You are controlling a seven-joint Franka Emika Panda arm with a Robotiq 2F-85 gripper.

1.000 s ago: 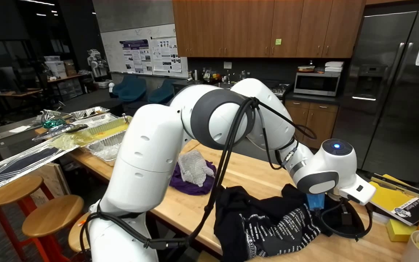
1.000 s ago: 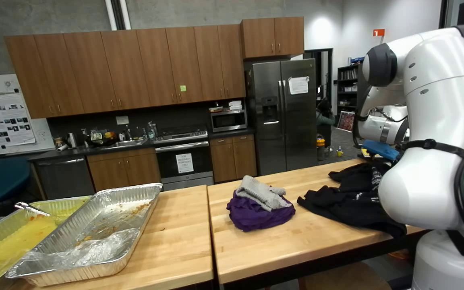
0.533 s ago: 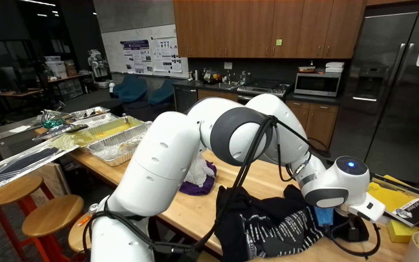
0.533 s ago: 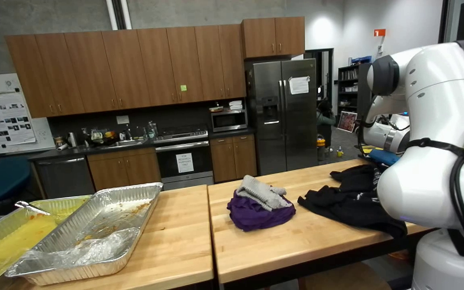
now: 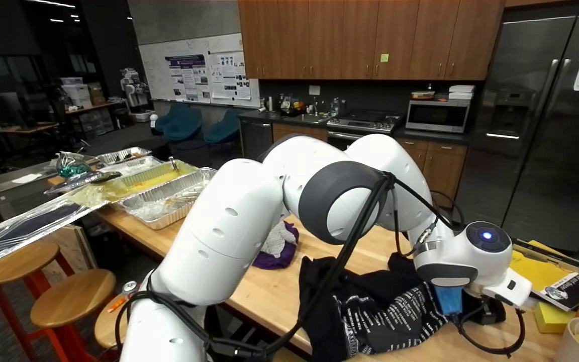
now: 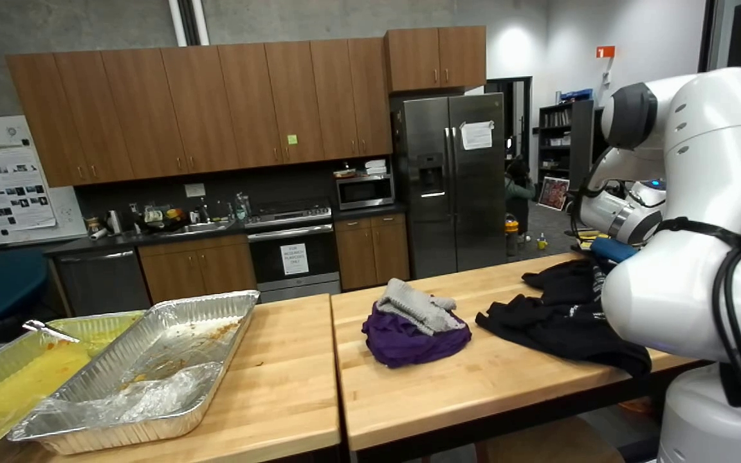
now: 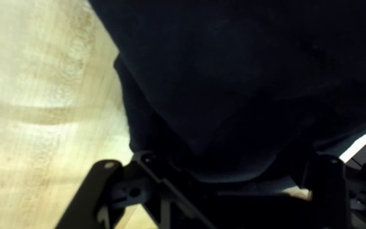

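Because the white arm (image 6: pixel 686 289) is standing in the way, I am losing most of the gripper (image 7: pixel 233 162) in an exterior view, along with part of the black garment (image 5: pixel 390 322). Up close, in the wrist view, the cloth is coming out so dark that its folds are barely showing, and the view's edge is cutting it off. It is lying crumpled on the wooden table (image 5: pixel 269 286), with rows of white lettering running across its near side. Most of it is spreading left of the gripper, and dark fabric is showing between the fingers (image 7: pixel 327 184). Those are standing well apart; whether they are touching the cloth, I cannot tell.
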